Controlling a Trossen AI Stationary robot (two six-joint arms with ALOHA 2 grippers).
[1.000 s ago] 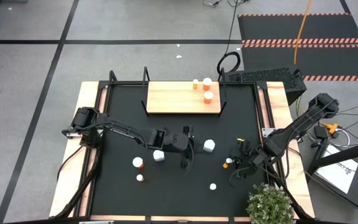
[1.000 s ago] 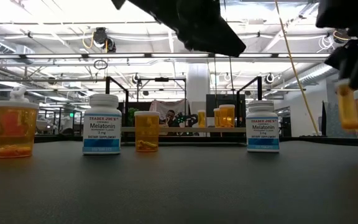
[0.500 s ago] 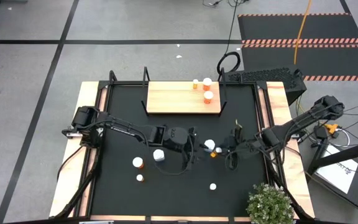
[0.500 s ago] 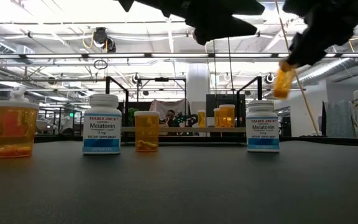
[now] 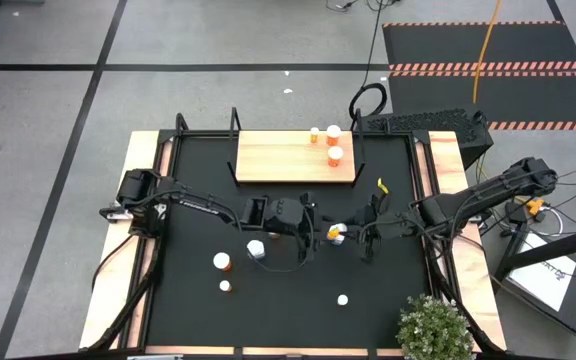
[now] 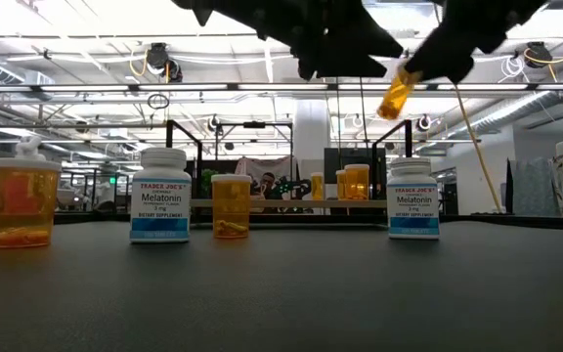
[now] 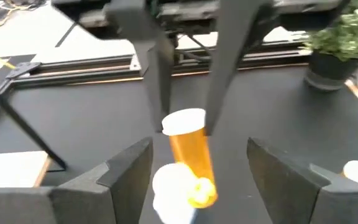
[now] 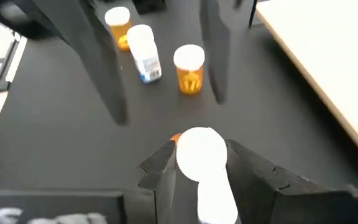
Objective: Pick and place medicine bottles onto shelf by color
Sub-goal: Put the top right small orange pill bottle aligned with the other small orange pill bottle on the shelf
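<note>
Right pincer (image 5: pixel 340 234) grips an orange bottle (image 5: pixel 336 234) with a white cap, lifted clear of the black table (image 5: pixel 198 300) at the middle of the high view. In the low view that bottle (image 6: pixel 397 95) hangs tilted near the upper middle of the frame, above a white melatonin bottle (image 6: pixel 412 198) standing on the mat. The right wrist view shows the cap (image 8: pixel 201 154) pinched between the two dark fingers (image 8: pixel 160 168).

Left pincer (image 5: pixel 306 225) sits just left of it with its fingers spread wide and empty. From the left wrist view the orange bottle (image 7: pixel 190 152) hangs between the other arm's fingers, right ahead of the left arm's open fingers (image 7: pixel 126 168), so the two pincers crowd the same spot.

Shelf (image 5: pixel 278 158) lies at the upper middle of the high view, with three orange bottles (image 5: pixel 334 154) clustered at its right end. On the table in that view I count four more: a white one (image 5: pixel 255 249) just below the left pincer, an orange one (image 5: pixel 223 262) lower left, and two small white-capped ones (image 5: pixel 225 286) (image 5: pixel 343 299) toward the lower edge. A potted plant (image 5: pixel 433 325) stands at the lower right corner.

Half a second earlier the held bottle was farther right and lower in the low view; it is now higher and nearer the centre.
</note>
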